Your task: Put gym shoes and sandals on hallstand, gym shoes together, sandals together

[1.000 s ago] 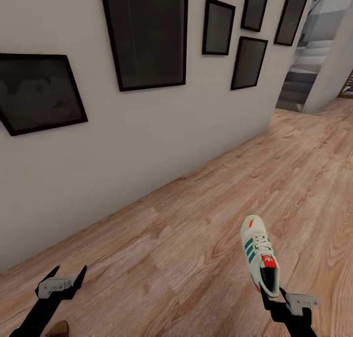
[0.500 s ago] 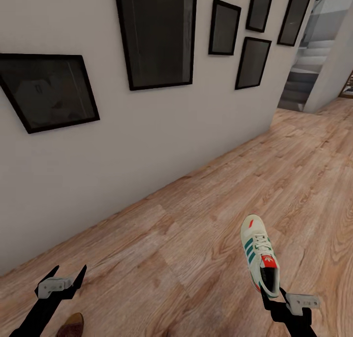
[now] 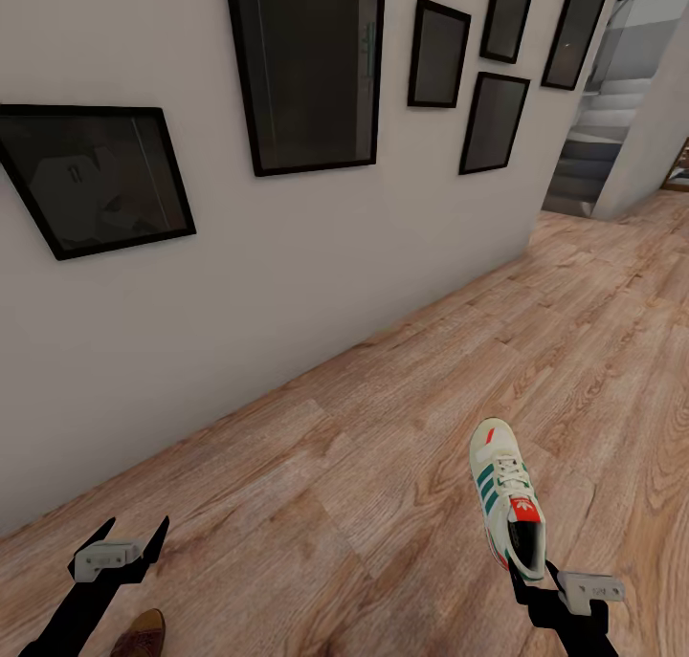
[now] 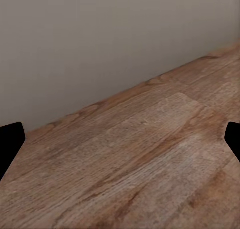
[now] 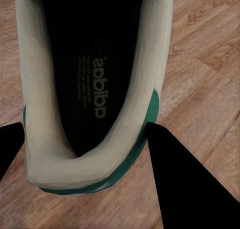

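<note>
A cream-white low sneaker with green stripes (image 3: 505, 499) is gripped at its heel by the right gripper (image 3: 532, 573), above the brown wood-plank floor (image 3: 383, 466). The left gripper (image 3: 131, 539) is spread open, holding nothing.

Even, flat light fills the corridor, with no hard shadows on the plank floor (image 3: 402, 427) or the pale wall (image 3: 287, 255). Dark glass in the picture frames (image 3: 304, 64) carries faint reflections. The head view is fairly sharp; both wrist views are soft and blurred, the wood grain smeared, the shoe's (image 5: 95, 89) insole dim.
</note>
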